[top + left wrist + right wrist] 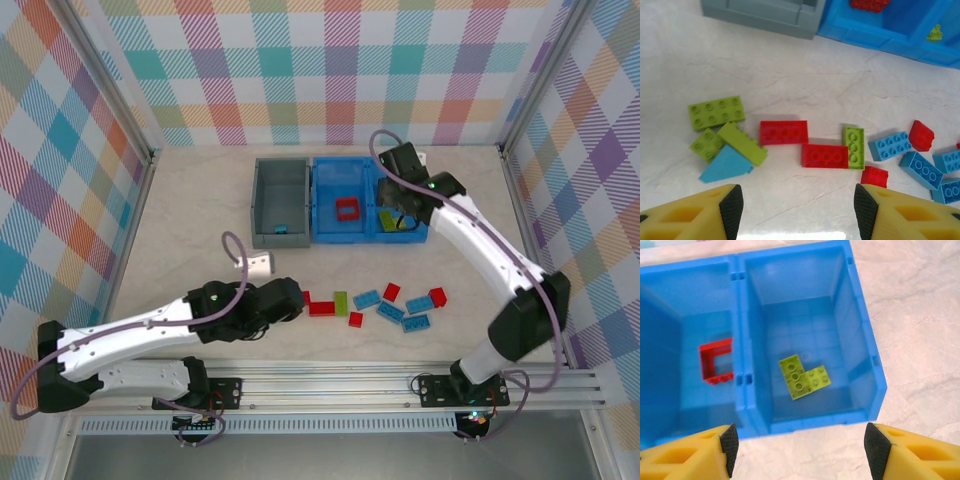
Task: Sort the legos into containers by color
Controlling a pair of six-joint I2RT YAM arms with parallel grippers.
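Observation:
Loose legos lie on the table's near middle: two long red bricks (pixel 783 132) (pixel 824 155), a few small red ones, a lime one (pixel 854 147), several light blue ones (pixel 391 312), and a lime cluster (pixel 716 112) with a blue wedge (pixel 725 165). My left gripper (pixel 797 212) (pixel 290 300) hovers open just short of the red pair, holding nothing. My right gripper (pixel 800 450) (pixel 405 205) stands open above the blue bin (pixel 740 330), near its right compartment, where two lime bricks (pixel 800 376) lie. A red frame (pixel 715 362) sits in the left compartment. The grey bin (pixel 258 205) holds a light blue brick (pixel 281 229).
Both bins stand side by side at the table's back middle. Checkered walls enclose the left, right and far sides. A metal rail (pixel 350 385) with both arm bases runs along the near edge. Bare tabletop spreads to the left of the bricks (pixel 170 240).

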